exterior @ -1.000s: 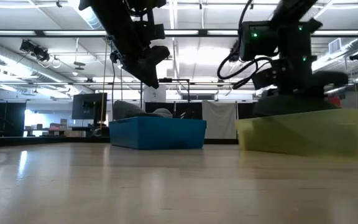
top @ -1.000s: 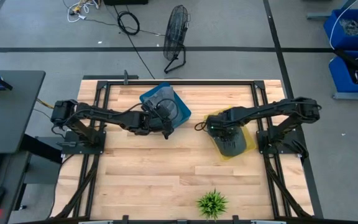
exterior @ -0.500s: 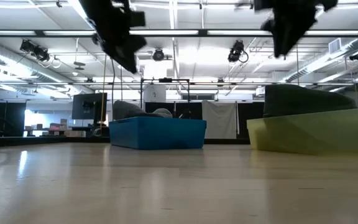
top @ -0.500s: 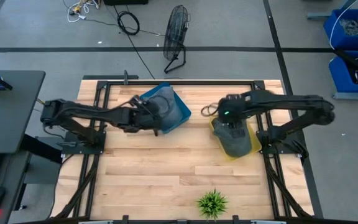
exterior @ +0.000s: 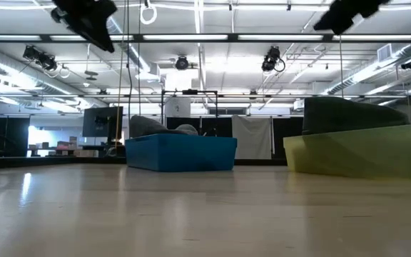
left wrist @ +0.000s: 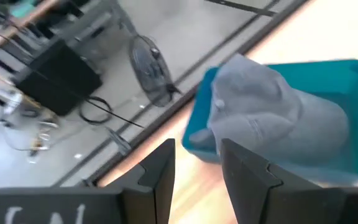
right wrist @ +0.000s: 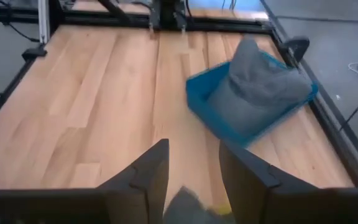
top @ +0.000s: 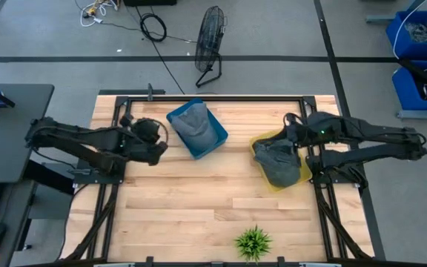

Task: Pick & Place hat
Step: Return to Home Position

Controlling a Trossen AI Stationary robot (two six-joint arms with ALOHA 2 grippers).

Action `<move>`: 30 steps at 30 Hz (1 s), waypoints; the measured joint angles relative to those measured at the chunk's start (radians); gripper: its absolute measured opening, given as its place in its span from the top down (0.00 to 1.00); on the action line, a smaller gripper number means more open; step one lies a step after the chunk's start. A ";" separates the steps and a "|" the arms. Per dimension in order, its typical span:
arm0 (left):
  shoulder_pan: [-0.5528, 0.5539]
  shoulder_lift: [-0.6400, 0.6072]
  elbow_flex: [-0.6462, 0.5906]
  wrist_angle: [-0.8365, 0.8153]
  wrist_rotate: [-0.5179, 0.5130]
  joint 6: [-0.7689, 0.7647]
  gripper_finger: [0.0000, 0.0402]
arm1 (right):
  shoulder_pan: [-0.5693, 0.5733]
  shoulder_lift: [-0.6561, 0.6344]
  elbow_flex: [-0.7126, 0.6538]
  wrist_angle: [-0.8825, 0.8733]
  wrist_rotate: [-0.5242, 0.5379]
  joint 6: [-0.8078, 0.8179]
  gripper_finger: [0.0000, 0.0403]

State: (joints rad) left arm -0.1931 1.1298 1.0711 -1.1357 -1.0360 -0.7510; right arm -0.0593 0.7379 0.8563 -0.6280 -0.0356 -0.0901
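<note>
Over the desk [top: 199, 200], both arms have drawn back since a second ago. Then your left pincer hung right above the blue bin and your right pincer was down in the yellow bin, on the dark caps. Half a second ago both were lifting clear.

Now your left pincer [top: 154, 139] sits near the desk's left edge, apart from the blue bin [top: 217, 133]. Your right pincer [top: 293, 127] is high above the far part of the yellow bin [top: 300, 175], off the caps. From table height, both arms show only at the very top of the picture, high above the bins.

Your left wrist camera shows that pincer's fingers [left wrist: 163, 168] apart with nothing between them. Your right wrist camera shows the same for the right pincer's fingers [right wrist: 154, 168].

The gray cap [top: 193, 119] lies in the blue bin, its crown rising above the wall [exterior: 152, 126]. The dark caps [top: 276, 163] are heaped in the yellow bin and stand above its rim [exterior: 348, 114].

Some white marks [left wrist: 42, 216] show on your left pincer's body, too blurred to read.
</note>
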 joint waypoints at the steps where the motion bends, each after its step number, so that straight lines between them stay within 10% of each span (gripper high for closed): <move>1: -0.008 -0.029 -0.022 0.001 0.018 -0.007 0.67 | 0.000 -0.023 -0.034 0.011 0.000 0.004 0.64; 10: -0.019 -0.390 -0.338 0.188 0.196 -0.125 0.67 | 0.000 -0.245 -0.324 0.226 0.001 0.068 0.64; 19: 0.015 -0.647 -0.628 0.957 0.469 0.339 0.67 | 0.000 -0.396 -0.474 0.419 0.000 0.046 0.64; 30: 0.144 -0.747 -0.686 0.910 0.460 0.446 0.67 | -0.002 -0.495 -0.553 0.469 -0.018 0.035 0.64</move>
State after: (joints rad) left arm -0.0493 0.3832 0.3846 -0.2260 -0.5758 -0.3052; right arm -0.0608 0.2432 0.3033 -0.1592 -0.0536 -0.0554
